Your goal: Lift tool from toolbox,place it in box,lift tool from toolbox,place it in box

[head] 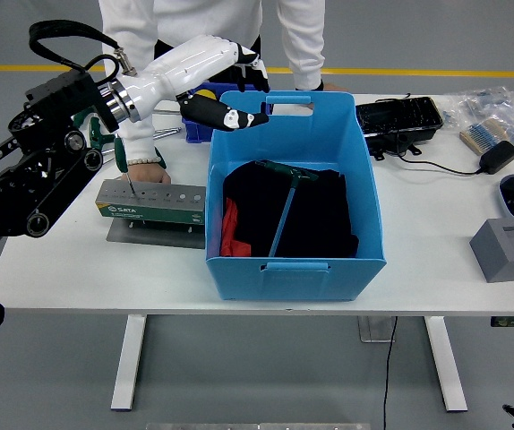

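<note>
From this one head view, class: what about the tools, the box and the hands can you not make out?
- Blue box: black cloth hides its floor.
- T-handle tool: its lower tip is lost against the box wall.
- Tool holder: right end behind the box.
- Right hand: all but the fingertips outside the frame.

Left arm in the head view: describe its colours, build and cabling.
The left arm is matt black, built of bulky round joint housings with bolt heads, and a black cable loop arches above it. A silver metal ring forms the wrist. Beyond it, the left hand has a glossy white shell, with black finger segments and white joint caps. Of the right arm, only the fingertips are in view.
</note>
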Controlling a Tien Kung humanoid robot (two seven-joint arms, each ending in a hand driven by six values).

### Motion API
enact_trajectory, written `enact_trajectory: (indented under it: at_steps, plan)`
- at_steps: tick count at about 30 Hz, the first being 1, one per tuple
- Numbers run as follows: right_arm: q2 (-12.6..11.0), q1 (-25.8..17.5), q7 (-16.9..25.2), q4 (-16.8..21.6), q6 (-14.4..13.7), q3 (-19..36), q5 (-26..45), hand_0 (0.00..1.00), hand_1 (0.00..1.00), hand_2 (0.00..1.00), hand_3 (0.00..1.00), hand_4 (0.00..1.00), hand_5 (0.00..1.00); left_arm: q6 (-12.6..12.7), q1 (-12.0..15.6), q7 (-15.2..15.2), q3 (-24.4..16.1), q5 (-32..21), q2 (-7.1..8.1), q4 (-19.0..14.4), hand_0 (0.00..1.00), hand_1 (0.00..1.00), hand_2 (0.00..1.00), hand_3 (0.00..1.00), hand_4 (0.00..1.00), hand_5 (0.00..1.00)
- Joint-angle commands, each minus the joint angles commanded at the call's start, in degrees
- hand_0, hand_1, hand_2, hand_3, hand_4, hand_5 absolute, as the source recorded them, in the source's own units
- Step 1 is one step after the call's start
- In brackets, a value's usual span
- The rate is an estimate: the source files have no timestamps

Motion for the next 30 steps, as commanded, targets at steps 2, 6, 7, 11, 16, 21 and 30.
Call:
enact_trajectory:
  at_steps: [2,6,7,11,16,21,30]
  plan:
    - [0.1,-0.15,0.09,-0.04,-0.07,-0.05,0.13,0.617,0.591,0.664,0.539,0.777,0.655,1.08,4.5,1.3,-4.8,-1.22,0.5,-1.36,0.426,0.454,0.562,0.553,0.818,0.539]
    - [0.36,-0.45,0.08,-0.1,-0.13,0.23,-0.14,0.617,0.591,0.664,0.539,0.776,0.655,4.46,12.68,5.61,-14.28,-6.58,-0.02,-1.83,0.425,0.447,0.551,0.566,0.817,0.545]
    - [0.43,-0.53,0.05,-0.11,-0.13,0.31,-0.28,0.617,0.591,0.664,0.539,0.776,0.655,6.59,14.63,7.82,-16.89,-8.66,-0.46,-1.67,0.425,0.447,0.551,0.566,0.817,0.545]
    - [0.66,-0.74,-0.1,-0.1,-0.03,0.62,-0.97,0.617,0.591,0.666,0.539,0.776,0.655,13.54,19.04,16.42,-22.9,-16.22,-2.1,-0.74,0.37,0.427,0.552,0.682,0.772,0.801]
    - [0.94,-1.1,-0.19,-0.09,-0.03,0.76,-1.18,0.617,0.591,0.666,0.539,0.776,0.655,17.93,21.61,28.06,-23.5,-27.53,-3.26,1.01,0.37,0.427,0.552,0.682,0.772,0.801]
    - [1.16,-1.44,-0.3,-0.09,0.02,0.98,-1.54,0.618,0.592,0.665,0.54,0.776,0.655,17.67,23.09,39.98,-20.92,-39.45,-3.5,2.69,0.351,0.445,0.57,0.713,0.757,0.909]
    - [1.49,-1.82,-0.31,-0.09,0.08,1.0,-1.72,0.618,0.597,0.664,0.54,0.775,0.655,16.83,23.65,48.17,-18.99,-60.03,-3.82,1.97,0.348,0.473,0.581,0.727,0.743,0.969]
